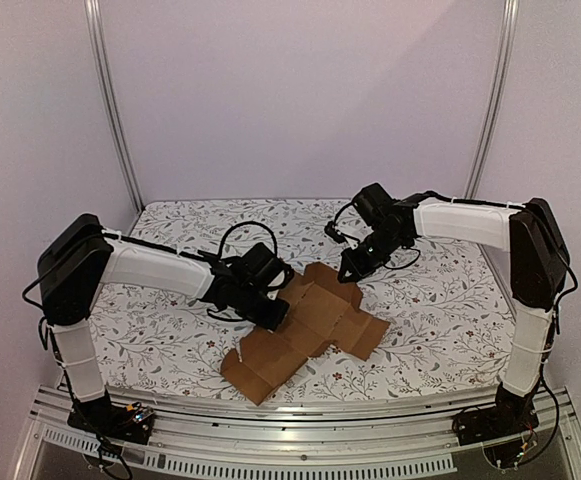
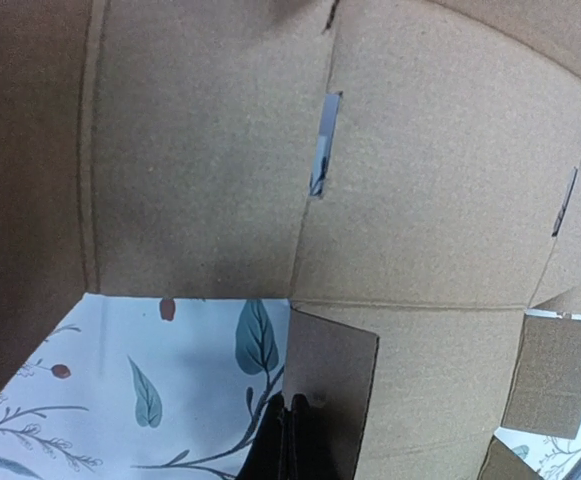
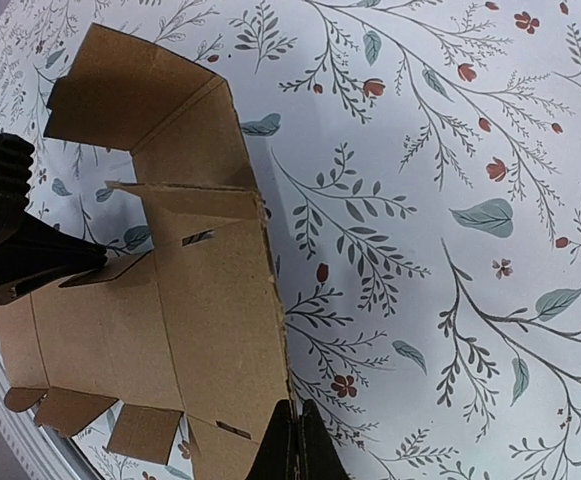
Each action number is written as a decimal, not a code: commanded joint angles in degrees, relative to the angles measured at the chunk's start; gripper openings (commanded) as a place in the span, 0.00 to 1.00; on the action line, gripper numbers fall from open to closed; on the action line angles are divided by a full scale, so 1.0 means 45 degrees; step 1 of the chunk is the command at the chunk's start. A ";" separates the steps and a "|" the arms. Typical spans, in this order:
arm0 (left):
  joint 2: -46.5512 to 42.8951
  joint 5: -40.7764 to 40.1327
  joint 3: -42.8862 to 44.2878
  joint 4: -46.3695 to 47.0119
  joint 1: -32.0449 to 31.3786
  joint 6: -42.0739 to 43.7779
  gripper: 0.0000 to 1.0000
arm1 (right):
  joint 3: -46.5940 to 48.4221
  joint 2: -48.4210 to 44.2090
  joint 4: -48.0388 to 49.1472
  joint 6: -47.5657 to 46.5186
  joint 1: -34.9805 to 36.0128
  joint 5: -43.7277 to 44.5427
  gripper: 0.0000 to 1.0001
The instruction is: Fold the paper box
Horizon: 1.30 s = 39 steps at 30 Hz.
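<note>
The paper box (image 1: pixel 315 320) lies as a flat brown die-cut sheet in the middle of the table, with flaps and tabs spread out. My left gripper (image 1: pixel 278 318) rests over its left side. In the left wrist view the cardboard (image 2: pixel 420 200) fills most of the frame. There the left gripper (image 2: pixel 286 402) is shut, its tips at the left edge of a small shaded flap (image 2: pixel 335 380). My right gripper (image 1: pixel 351 273) is at the sheet's far right corner. In the right wrist view it (image 3: pixel 296 406) is shut, with its tips right at the long edge of the cardboard (image 3: pixel 200 330).
A floral tablecloth (image 1: pixel 440 290) covers the table. White walls and aluminium posts (image 1: pixel 110 100) stand behind, and a metal rail (image 1: pixel 300 415) runs along the near edge. The left arm's black wrist (image 3: pixel 10 250) shows beside the sheet in the right wrist view.
</note>
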 commanded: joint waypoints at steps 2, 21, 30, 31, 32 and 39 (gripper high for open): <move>0.0091 0.0494 0.0306 0.0239 -0.0542 0.0189 0.00 | -0.0155 0.0075 0.0017 0.0128 0.0064 0.0161 0.00; 0.1002 0.0393 0.0490 0.0154 -0.1091 0.0193 0.00 | -0.0321 0.0129 -0.0040 0.0061 0.0121 0.0354 0.00; -0.0172 -0.0128 0.1125 -0.0573 -0.1038 0.0565 0.00 | -0.0091 -0.0143 -0.0217 -0.0491 0.0158 0.0667 0.00; -0.0402 -0.0209 0.1156 -0.0657 -0.1009 0.0610 0.00 | -0.0055 -0.0216 -0.0256 -0.0612 0.0181 0.0765 0.00; -0.0644 -0.0246 0.1187 -0.0764 -0.0952 0.0652 0.00 | -0.0022 -0.0272 -0.0300 -0.0882 0.0216 0.0879 0.00; -0.2296 -0.0422 0.1374 -0.1383 -0.0552 0.0988 0.00 | 0.0203 -0.0828 -0.0343 -0.2498 0.0326 0.1320 0.00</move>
